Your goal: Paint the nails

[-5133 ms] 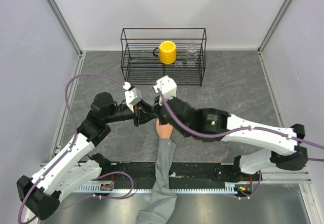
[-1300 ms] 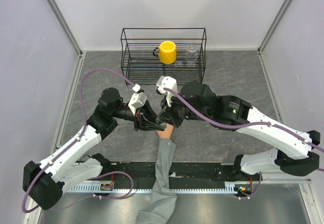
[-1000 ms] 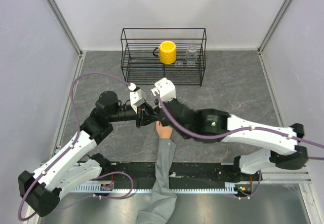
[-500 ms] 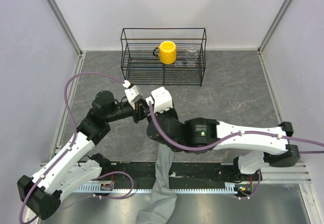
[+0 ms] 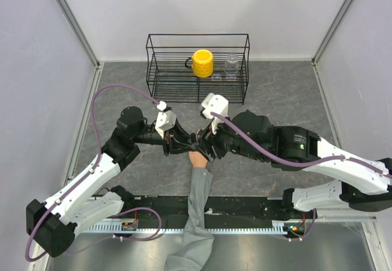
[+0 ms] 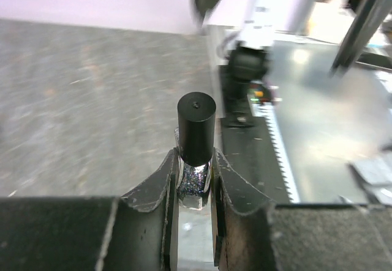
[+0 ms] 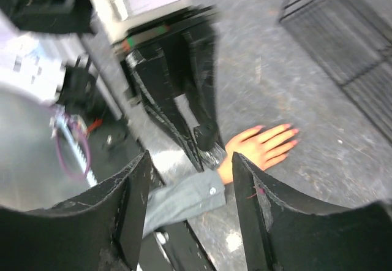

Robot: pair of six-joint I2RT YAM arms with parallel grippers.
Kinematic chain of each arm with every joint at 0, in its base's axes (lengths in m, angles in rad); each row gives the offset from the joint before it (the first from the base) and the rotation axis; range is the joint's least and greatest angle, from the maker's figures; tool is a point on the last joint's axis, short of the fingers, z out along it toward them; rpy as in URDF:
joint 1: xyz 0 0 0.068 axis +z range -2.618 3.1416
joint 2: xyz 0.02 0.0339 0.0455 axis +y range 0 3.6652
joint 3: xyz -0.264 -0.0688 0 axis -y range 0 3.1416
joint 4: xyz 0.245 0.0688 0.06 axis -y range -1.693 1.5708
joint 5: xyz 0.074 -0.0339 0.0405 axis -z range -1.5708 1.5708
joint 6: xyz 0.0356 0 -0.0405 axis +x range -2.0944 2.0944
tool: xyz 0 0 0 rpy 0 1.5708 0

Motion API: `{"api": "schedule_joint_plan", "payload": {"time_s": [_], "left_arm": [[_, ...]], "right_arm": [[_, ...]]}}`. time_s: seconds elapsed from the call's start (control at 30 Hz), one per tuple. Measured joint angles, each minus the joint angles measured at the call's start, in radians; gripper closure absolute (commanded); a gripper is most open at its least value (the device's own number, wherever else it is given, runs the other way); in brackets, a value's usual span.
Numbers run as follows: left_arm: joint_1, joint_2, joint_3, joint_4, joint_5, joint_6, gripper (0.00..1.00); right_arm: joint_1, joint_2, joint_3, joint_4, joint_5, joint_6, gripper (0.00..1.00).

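The tiny pink nails [image 7: 294,133] tip the peach, skin-toned mannequin hand [image 7: 260,147], which lies flat on the grey stone-patterned worktop [image 5: 288,99], its grey fabric sleeve [image 7: 184,197] toward the arms. The hand looks light and apt to slide, so it is best steadied at the wrist. The left fingers [image 6: 160,182] are clenched on a small glass bottle of glittery polish [image 6: 195,184], slippery and fragile, offering its black cylindrical cap [image 6: 196,127] to grip. The right fingers [image 7: 131,203] stand released, empty. No writing is legible.

A grey stone-patterned table [image 5: 288,93] bears a black wire rack [image 5: 198,35] at its far side, holding a yellow mug [image 5: 203,63] and glass jar [image 5: 231,65]; nearer lies a peach mannequin hand [image 5: 197,159] in a grey sleeve [image 5: 197,209]
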Motion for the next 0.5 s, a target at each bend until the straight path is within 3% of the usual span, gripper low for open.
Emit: {"api": "schedule_joint_plan", "payload": {"time_s": [0.3, 0.5], "left_arm": [[-0.027, 0.019, 0.000, 0.050, 0.125, -0.032, 0.98], [-0.030, 0.026, 0.000, 0.054, 0.146, -0.036, 0.98]], "right_arm": [[-0.060, 0.063, 0.000, -0.034, -0.156, -0.085, 0.58], [-0.075, 0.067, 0.006, -0.040, -0.183, -0.100, 0.58]]}}
